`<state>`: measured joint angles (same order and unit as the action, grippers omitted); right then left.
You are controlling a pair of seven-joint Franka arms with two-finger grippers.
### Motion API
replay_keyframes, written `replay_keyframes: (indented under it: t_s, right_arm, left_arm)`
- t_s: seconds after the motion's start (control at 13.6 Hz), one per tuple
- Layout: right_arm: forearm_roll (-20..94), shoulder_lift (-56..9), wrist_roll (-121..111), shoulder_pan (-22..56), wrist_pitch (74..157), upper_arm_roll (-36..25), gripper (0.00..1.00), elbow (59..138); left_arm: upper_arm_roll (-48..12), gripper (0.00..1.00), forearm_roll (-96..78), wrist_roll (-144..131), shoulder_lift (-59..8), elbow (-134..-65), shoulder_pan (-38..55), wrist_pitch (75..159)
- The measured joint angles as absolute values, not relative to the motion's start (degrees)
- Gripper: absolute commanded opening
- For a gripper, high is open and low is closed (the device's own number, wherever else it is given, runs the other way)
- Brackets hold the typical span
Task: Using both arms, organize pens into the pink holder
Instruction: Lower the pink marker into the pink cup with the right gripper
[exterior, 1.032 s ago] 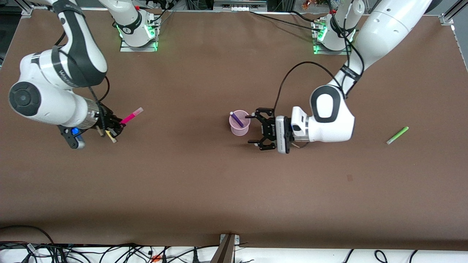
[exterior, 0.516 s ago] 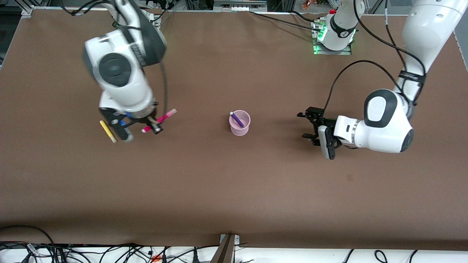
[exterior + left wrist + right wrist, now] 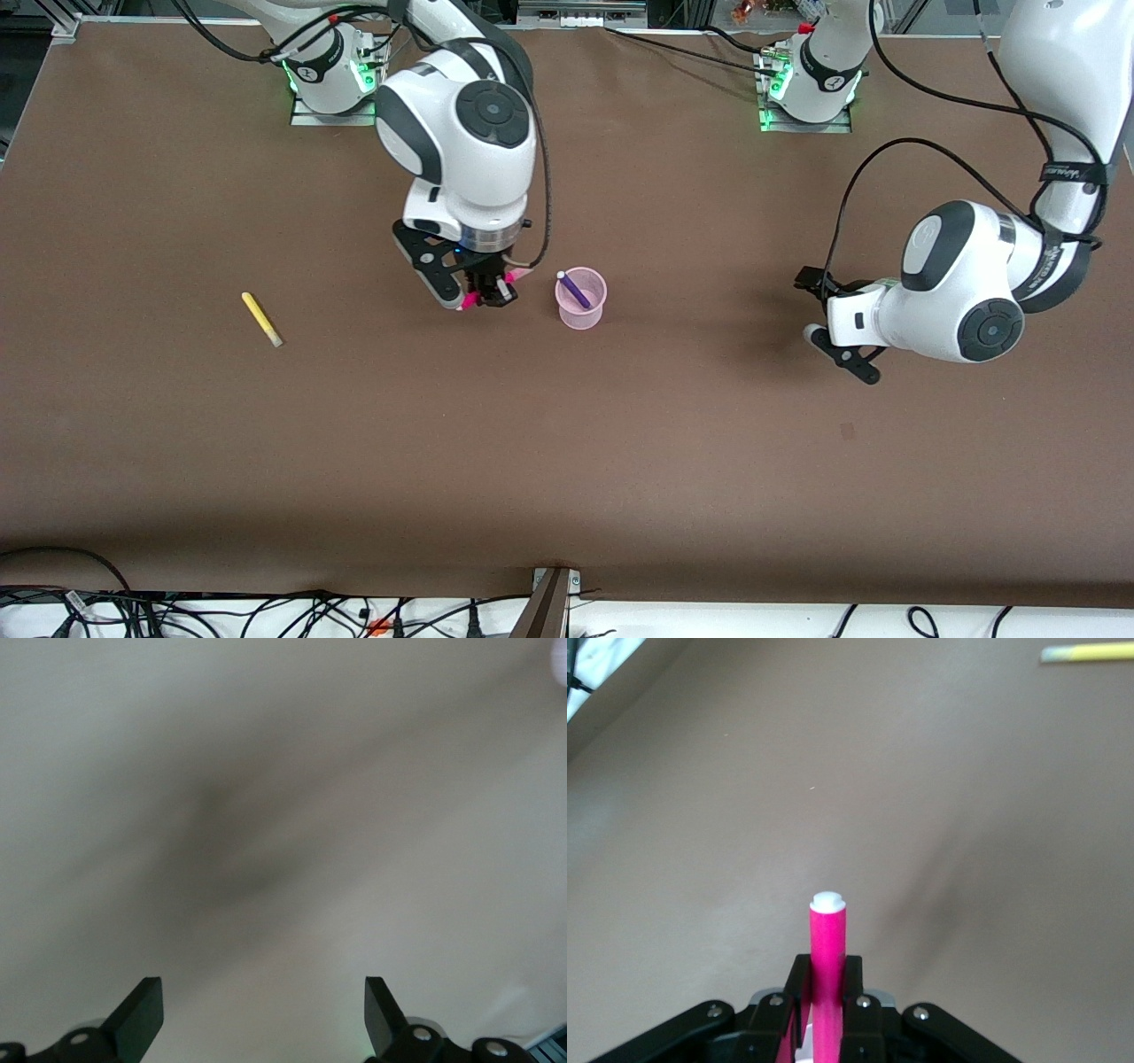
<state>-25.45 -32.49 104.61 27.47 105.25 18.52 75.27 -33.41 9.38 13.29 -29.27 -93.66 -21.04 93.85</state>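
The right tool (image 3: 489, 297) is clamped on the pink pen (image 3: 827, 970) and hangs over the counter (image 3: 567, 461) just beside the pink cup (image 3: 581, 299), which stands toward the left arm's end from it with a purple pen (image 3: 574, 290) already leaning inside. The right arm is much the nearer; the left tool (image 3: 833, 319), fingers apart and empty, is well away from the cup. A yellow pen (image 3: 261, 319) lies flat toward the right arm's end (no green one shows).

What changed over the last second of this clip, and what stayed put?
The right gripper, shut on the magenta pen, carried it from near the yellow pen toward the pink holder and is now beside it. The left gripper, open and empty, backed away from the holder toward the left arm's end of the table; the green pen is now hidden. The holder, the purple pen in it and the yellow pen did not move.
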Motion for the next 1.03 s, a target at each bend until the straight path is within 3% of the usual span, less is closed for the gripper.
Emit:
replay_keyframes:
  t_s: [0.29,0.59,1.03]
  right_arm:
    - [-32.67,-37.08,112.91,32.24,109.16,17.58,0.00,74.01]
    - [-37.33,-40.26,113.87,41.59,109.43,9.50,0.00,73.27]
    - [-39.68,-44.48,115.16,53.37,109.54,-0.47,0.00,72.50]
  left_arm:
    - [-34.15,1.00,14.01,0.69,-23.38,-87.05,-20.80,88.14]
    - [-34.05,1.00,13.51,-3.47,-15.91,-81.52,-19.43,83.12]
    - [-10.78,1.00,5.99,-3.85,-6.87,-82.05,-5.61,86.50]
